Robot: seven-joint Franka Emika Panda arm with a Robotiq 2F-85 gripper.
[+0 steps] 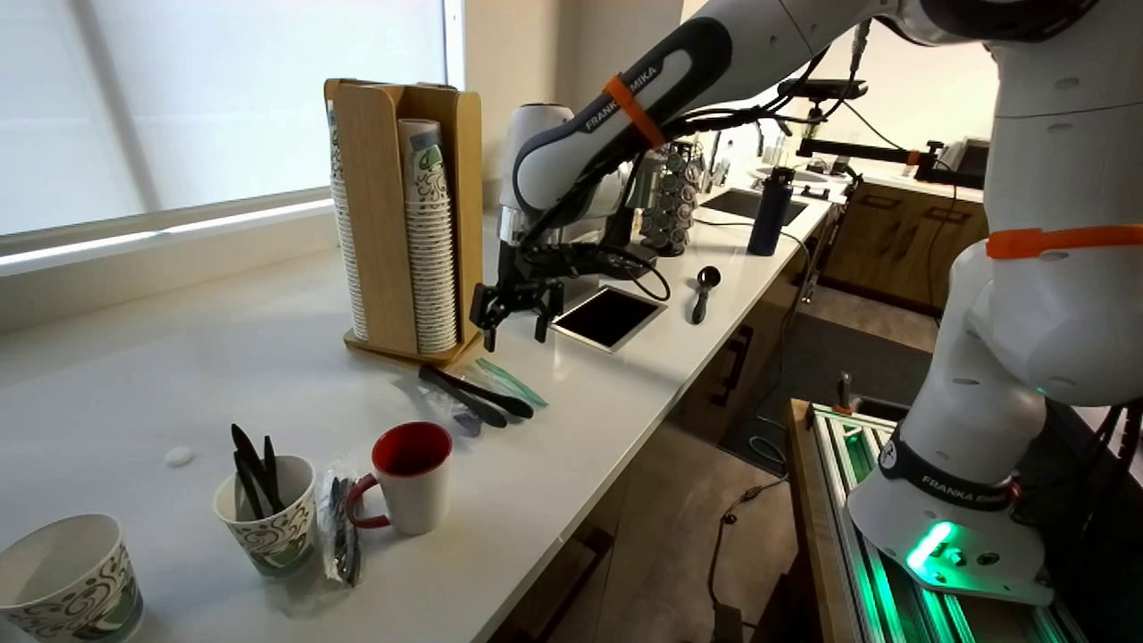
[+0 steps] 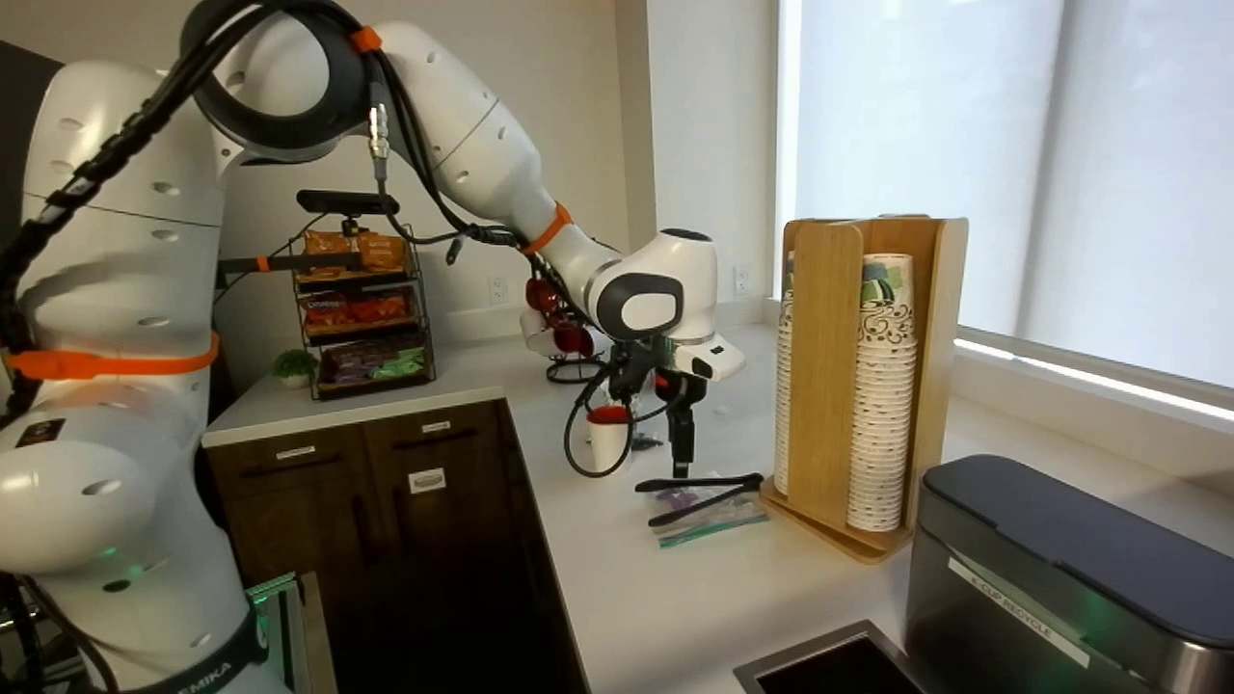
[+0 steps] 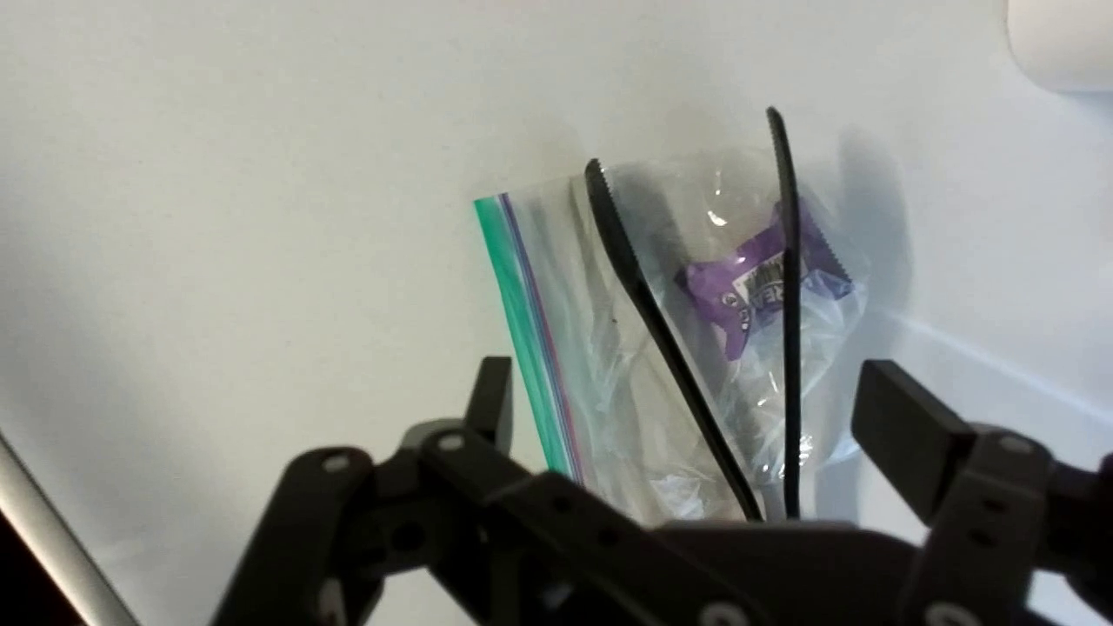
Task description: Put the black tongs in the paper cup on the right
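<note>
Robotiq gripper [image 1: 515, 339]: jaws spread wide, hanging pretty much right over the black tongs [image 3: 667, 343]. There's a clear gap between the tips and the tongs in an exterior view, so they're apart.
Tongs' spot: lying on a clear zip bag [image 3: 600, 382] on the white counter [image 1: 268, 348], arms splayed in a V, joined end just beside the base of the wooden cup dispenser [image 1: 379, 223]. Wrist view has both arms between the jaws, joined end kinda hidden behind the gripper.
Bag bits: green seal [image 3: 522, 335] along an edge, purple wrapper [image 3: 732, 285] showing through the plastic.
Paper cup [image 1: 277, 536]: upright, swirly grey-green print, bunch of black utensils [image 1: 259, 466] poking out at a tilt. Well apart from the tongs, with the red-and-white mug [image 1: 420, 496] in between.
Wider cup [image 1: 89, 589]: same sort of swirly print, upright, partly cut off from view, on the far side of the paper cup from the mug.
Mug colours: white outside, red inside and handle.
Plastic packet [image 1: 342, 527]: between the paper cup and the mug handle, dark stuff inside, too blurry to name.
Dispenser columns: stacks of printed cups [image 1: 430, 277].
Further down the counter: metal-framed dark rectangle [image 1: 610, 317] (tablet or cutout, can't tell), a black scoop [image 1: 704, 293] and a navy bottle [image 1: 770, 214]. An exterior view also gets the bin [image 2: 1070, 578] labelled K-CUP RECYCLE.
</note>
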